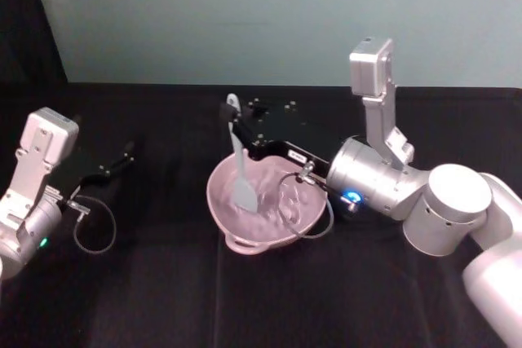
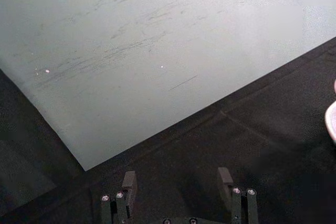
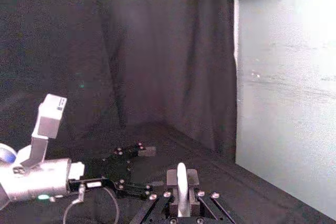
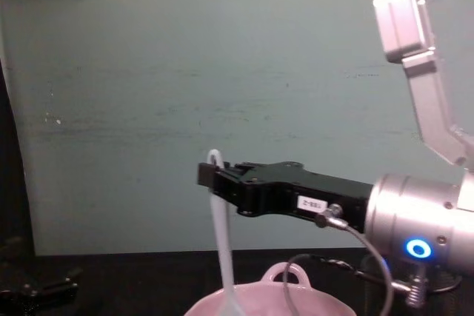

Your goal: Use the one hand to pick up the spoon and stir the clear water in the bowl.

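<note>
My right gripper (image 1: 235,124) reaches over the pink bowl (image 1: 220,201) from the right and is shut on the upper handle of the white spoon (image 1: 242,178). The spoon stands nearly upright, its flat head down inside the bowl, where faint glints mark the clear water (image 1: 285,197). From the chest, the right gripper (image 4: 211,177) pinches the spoon (image 4: 221,246) just below its top end, above the bowl's loop handle (image 4: 286,273). In the right wrist view the spoon handle (image 3: 181,184) sits between the fingers. My left gripper (image 1: 122,158) rests open at the far left, well away from the bowl.
A black cloth covers the table (image 1: 163,283), with a pale green wall (image 1: 245,14) behind. Looping cables hang from each wrist; the right arm's cable (image 1: 298,218) hangs over the bowl. The left gripper (image 2: 177,182) faces bare cloth, with the bowl's rim (image 2: 332,116) at the view's edge.
</note>
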